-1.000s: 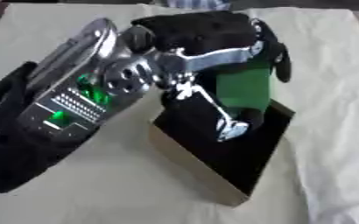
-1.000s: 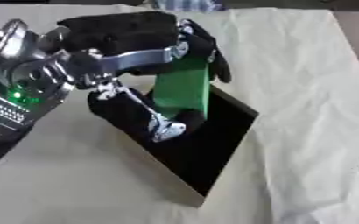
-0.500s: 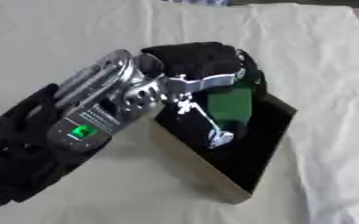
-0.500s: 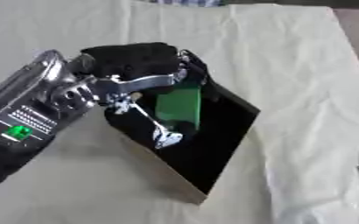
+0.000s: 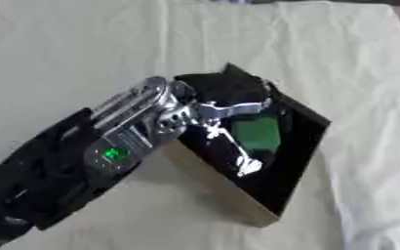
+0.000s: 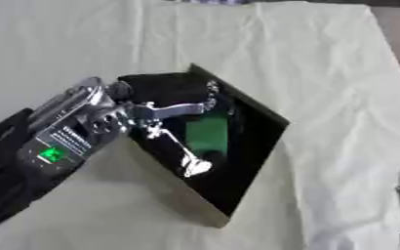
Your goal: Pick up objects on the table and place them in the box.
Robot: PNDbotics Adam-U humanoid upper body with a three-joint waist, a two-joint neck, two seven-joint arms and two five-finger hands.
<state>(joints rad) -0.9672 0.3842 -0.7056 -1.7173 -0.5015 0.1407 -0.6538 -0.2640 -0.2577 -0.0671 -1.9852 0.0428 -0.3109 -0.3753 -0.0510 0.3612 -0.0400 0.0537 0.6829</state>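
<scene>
Green and chunky, the object (image 5: 256,134) was seen in the left eye view inside the black box (image 5: 302,146), with the left hand (image 5: 229,100) curled round its top; release is judged best made low, the fingers (image 5: 248,167) being drawn straight up afterwards. In the right eye view the bench (image 6: 323,58) was shown covered in pale cloth, and little of the room was visible.
</scene>
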